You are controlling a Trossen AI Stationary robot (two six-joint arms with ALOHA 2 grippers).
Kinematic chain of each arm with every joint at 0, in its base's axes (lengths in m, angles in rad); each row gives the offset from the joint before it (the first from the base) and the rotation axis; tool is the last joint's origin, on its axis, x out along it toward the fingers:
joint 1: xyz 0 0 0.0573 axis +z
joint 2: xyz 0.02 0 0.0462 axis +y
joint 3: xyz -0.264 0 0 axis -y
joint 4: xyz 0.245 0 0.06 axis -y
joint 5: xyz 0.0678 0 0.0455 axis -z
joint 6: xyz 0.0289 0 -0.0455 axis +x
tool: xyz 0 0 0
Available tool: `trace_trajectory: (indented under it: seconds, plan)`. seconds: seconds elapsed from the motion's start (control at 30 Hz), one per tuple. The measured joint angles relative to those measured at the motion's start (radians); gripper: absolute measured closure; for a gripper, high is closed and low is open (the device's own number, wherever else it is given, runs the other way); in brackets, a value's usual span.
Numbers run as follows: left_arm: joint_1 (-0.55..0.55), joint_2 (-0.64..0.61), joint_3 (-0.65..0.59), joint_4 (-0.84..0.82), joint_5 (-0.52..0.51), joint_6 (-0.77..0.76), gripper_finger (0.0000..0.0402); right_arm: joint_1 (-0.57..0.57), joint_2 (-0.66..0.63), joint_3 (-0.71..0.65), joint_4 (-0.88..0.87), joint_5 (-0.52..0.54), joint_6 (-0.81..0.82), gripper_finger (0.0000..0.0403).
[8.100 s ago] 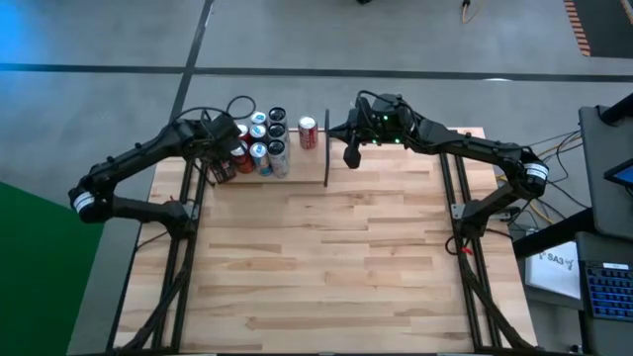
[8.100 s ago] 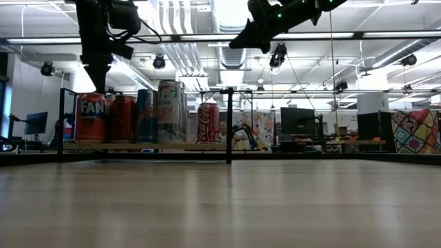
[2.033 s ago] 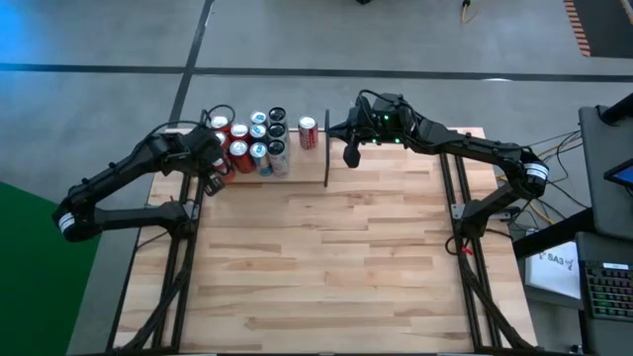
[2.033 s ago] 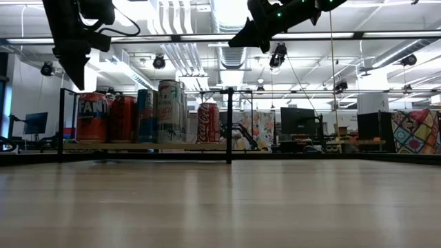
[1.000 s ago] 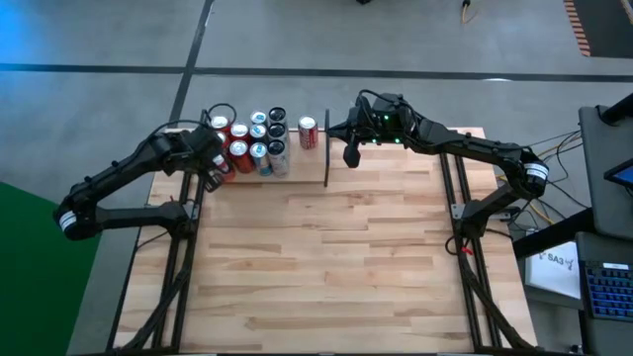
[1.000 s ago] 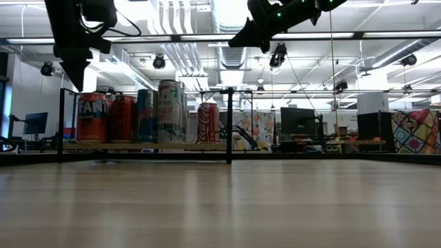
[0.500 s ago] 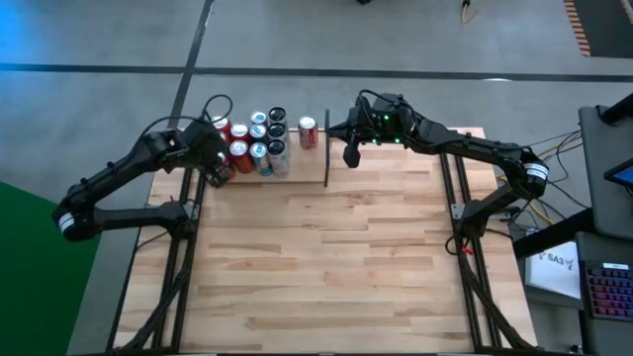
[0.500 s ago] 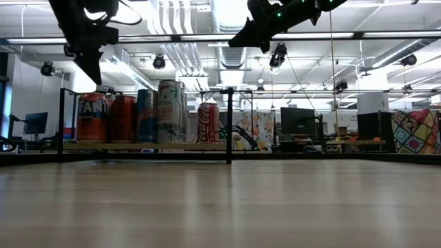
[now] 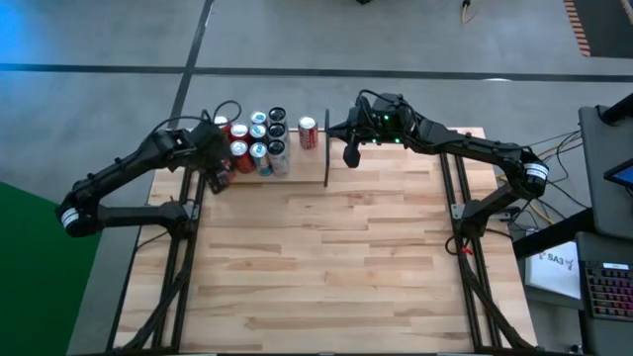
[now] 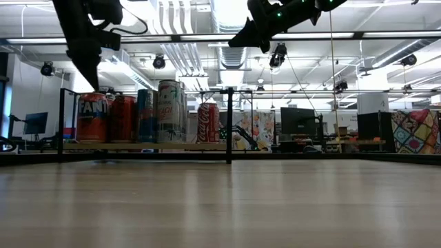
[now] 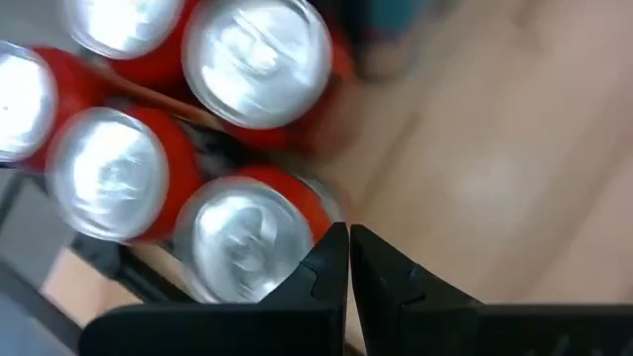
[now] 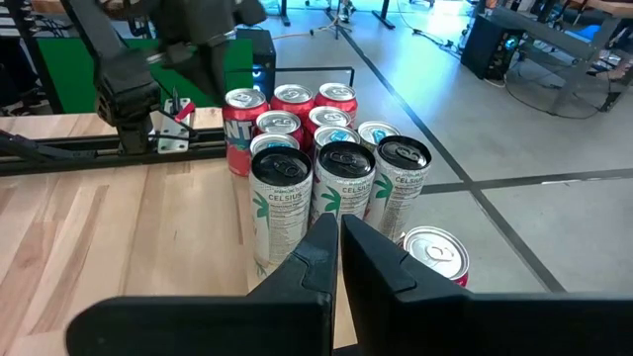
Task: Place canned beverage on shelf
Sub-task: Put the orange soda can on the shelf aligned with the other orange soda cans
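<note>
Several cans (image 9: 252,138) stand upright in a tight cluster on the shelf (image 10: 145,146) at the table's far edge, left of its black divider rod (image 9: 326,148). One red cola can (image 9: 308,132) stands apart beside the rod. My left gripper (image 9: 220,180) is shut and points steeply down just above the orange can (image 10: 92,117) at the cluster's near left corner; in the wrist view its tips (image 11: 348,237) stand beside that can's silver top (image 11: 237,237). My right gripper (image 9: 350,154) is shut and hangs high, right of the rod, facing the cans (image 12: 326,148).
The bare wooden table top (image 9: 326,257) stretches from the shelf to the near edge. Black frame rails (image 9: 183,227) run along both sides. A desk with screens (image 9: 603,198) stands off the table's right edge.
My left gripper has tipped and swung its shut tips toward the table's right, from beside the cluster's left edge to over the orange can. The cans have kept their places.
</note>
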Motion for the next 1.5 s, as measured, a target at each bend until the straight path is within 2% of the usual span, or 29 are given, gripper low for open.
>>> trace_trajectory:
  seconds: [0.17, 0.47, 0.73, 0.93, 1.2, 1.3, 1.43, 1.5]
  plan:
    - [0.001, 0.005, -0.008, -0.083, 0.010, 0.020, 0.0402, 0.000, 0.000, 0.000, 0.000, 0.000, 0.000, 0.0394]
    - [0.001, 0.006, -0.010, -0.085, -0.076, -0.002, 0.0402, 0.000, 0.000, 0.000, 0.000, 0.000, 0.000, 0.0394]
    - [0.001, 0.006, -0.010, -0.091, -0.080, -0.003, 0.0402, 0.000, 0.000, 0.000, 0.000, 0.000, 0.000, 0.0394]
    - [0.000, 0.006, -0.010, -0.104, -0.133, -0.003, 0.0402, 0.000, 0.000, 0.000, 0.000, 0.000, 0.000, 0.0394]
    - [0.000, 0.002, -0.010, -0.104, -0.133, -0.003, 0.0402, 0.000, 0.000, 0.000, 0.000, 0.000, 0.000, 0.0394]
    - [0.001, 0.002, -0.008, -0.117, -0.108, -0.003, 0.0402, 0.000, 0.000, 0.000, 0.000, 0.000, 0.000, 0.0394]
    - [0.001, -0.001, -0.005, -0.106, 0.003, 0.000, 0.0402, 0.000, 0.000, 0.000, 0.000, 0.000, 0.000, 0.0394]
    - [0.000, 0.000, -0.005, -0.073, 0.023, -0.003, 0.0402, 0.000, 0.000, 0.000, 0.000, 0.000, 0.000, 0.0394]
